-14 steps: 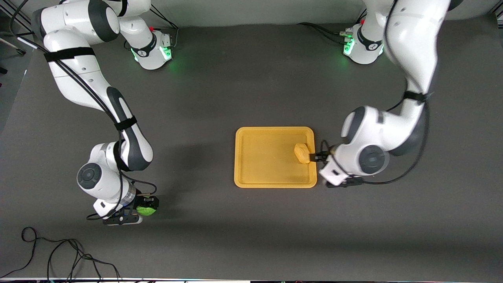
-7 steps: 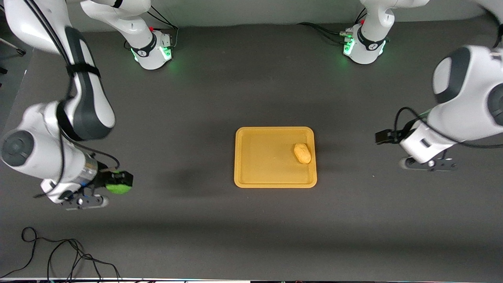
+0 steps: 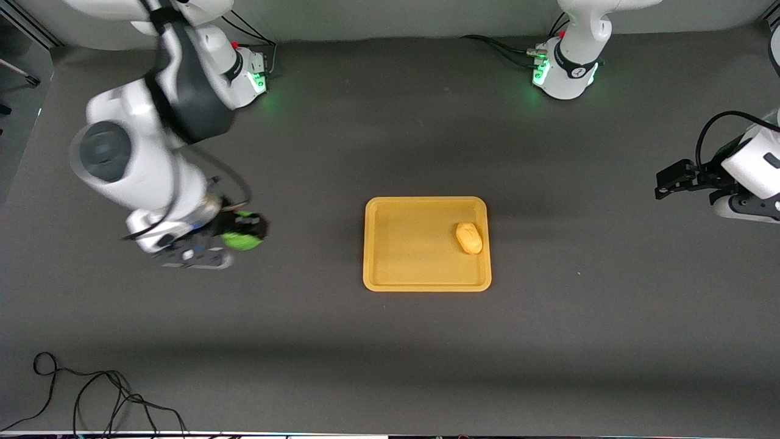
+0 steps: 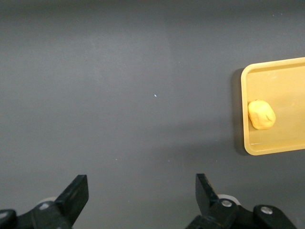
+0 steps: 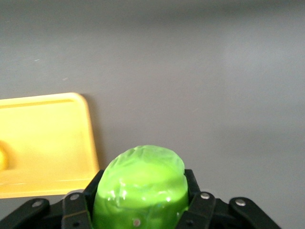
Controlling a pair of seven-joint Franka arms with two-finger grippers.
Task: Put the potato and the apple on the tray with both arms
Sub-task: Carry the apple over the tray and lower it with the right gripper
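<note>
We've got the right gripper (image 3: pixel 244 231) up over bare table toward the right arm's end, clamped on the 1 apple (image 3: pixel 241 239), w/ nothing between it and the tray (image 3: pixel 390 210) that we can see. That 1 tray sits mid-table w/ the 1 potato (image 3: pixel 469 237) lying in it near the rim on the left arm's side. The left gripper (image 3: pixel 658 185) hangs over the table at the left arm's end, spread wide and empty, its arm cut off at the edge.

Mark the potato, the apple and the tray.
potato (image 3: pixel 469 238): front view, middle of its top.
apple (image 3: pixel 242 239): front view, green side showing in the right claw.
tray (image 3: pixel 414 244): front view, bare floor.
</note>
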